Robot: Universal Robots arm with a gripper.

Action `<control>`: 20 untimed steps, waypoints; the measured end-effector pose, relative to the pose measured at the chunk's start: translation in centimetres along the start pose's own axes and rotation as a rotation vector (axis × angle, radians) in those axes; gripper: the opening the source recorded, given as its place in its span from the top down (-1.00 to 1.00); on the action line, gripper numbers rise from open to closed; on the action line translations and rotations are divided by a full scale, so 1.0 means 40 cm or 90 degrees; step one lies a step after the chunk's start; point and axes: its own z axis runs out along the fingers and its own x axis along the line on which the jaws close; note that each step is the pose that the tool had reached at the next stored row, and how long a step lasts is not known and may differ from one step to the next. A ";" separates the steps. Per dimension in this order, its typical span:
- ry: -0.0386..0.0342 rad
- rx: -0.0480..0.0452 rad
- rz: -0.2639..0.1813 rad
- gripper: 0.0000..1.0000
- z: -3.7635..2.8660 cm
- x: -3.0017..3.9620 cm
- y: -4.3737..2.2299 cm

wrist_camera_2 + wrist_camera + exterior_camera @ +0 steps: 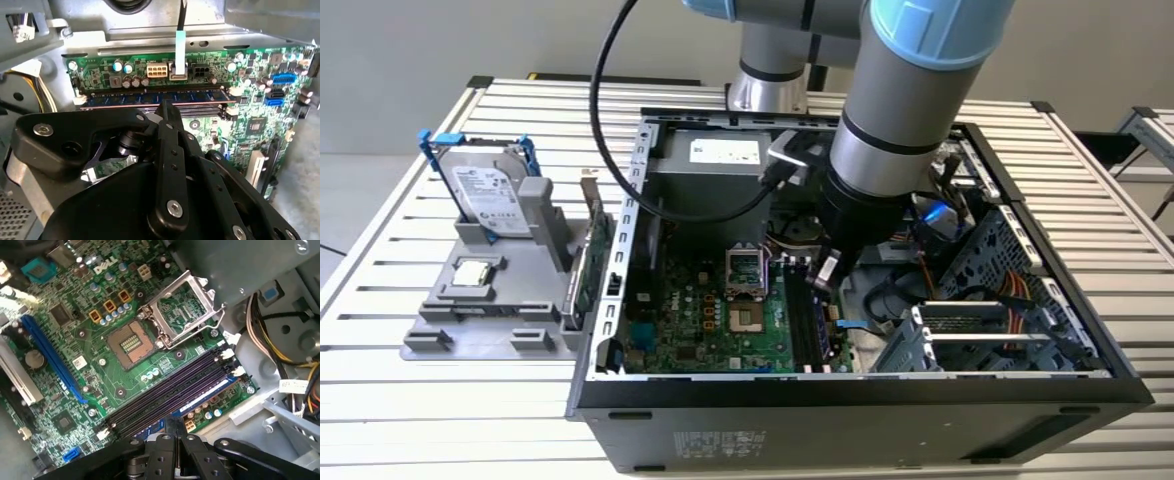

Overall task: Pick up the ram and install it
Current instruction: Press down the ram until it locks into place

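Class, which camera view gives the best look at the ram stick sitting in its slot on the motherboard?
The second wrist view: the ram runs across the frame, seated in a slot just beyond the tool. The first wrist view shows it edge-on as a blue strip beside the empty dark slots. In the exterior view the arm looms over that area.

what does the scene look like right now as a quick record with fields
claw: shut, tip low over the memory slots inside the computer case
ram: lying along the slot nearest the motherboard edge, just below the claw tip; contact cannot be told
cpu socket: cover plate raised, beside the slots
hard drive: upright in the grey holder, at the exterior view's left of the case
expansion card: on edge between holder and case
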 end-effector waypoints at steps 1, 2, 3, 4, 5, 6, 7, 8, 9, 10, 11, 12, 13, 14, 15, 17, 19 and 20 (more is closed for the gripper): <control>0.0001 0.0002 -0.010 1.00 0.000 0.000 0.000; 0.0001 0.0004 -0.019 1.00 0.000 0.000 0.000; 0.0001 0.0005 -0.028 1.00 0.000 0.000 0.000; 0.0001 0.0006 -0.037 1.00 0.000 0.000 0.000; 0.0002 0.0008 -0.046 1.00 0.000 0.000 0.000; 0.0002 0.0009 -0.055 1.00 0.000 0.000 0.000; 0.0002 0.0011 -0.065 1.00 0.000 0.000 0.000; 0.0002 0.0012 -0.074 1.00 0.000 0.000 0.000; 0.0002 0.0013 -0.081 1.00 0.000 0.000 0.000; 0.0002 0.0014 -0.090 1.00 0.001 0.000 0.000; 0.0003 0.0015 -0.098 1.00 0.000 0.000 0.000; 0.0004 0.0017 -0.112 1.00 0.001 0.000 0.000; 0.0001 0.0022 -0.155 1.00 0.001 0.000 0.000; 0.0001 0.0024 -0.165 1.00 0.001 0.000 0.000; 0.0001 0.0025 -0.174 1.00 0.001 0.000 0.000; 0.0002 0.0028 -0.194 1.00 0.002 0.000 0.000; 0.0002 0.0031 -0.212 1.00 0.002 -0.001 0.000; 0.0002 0.0033 -0.221 1.00 0.002 -0.001 0.000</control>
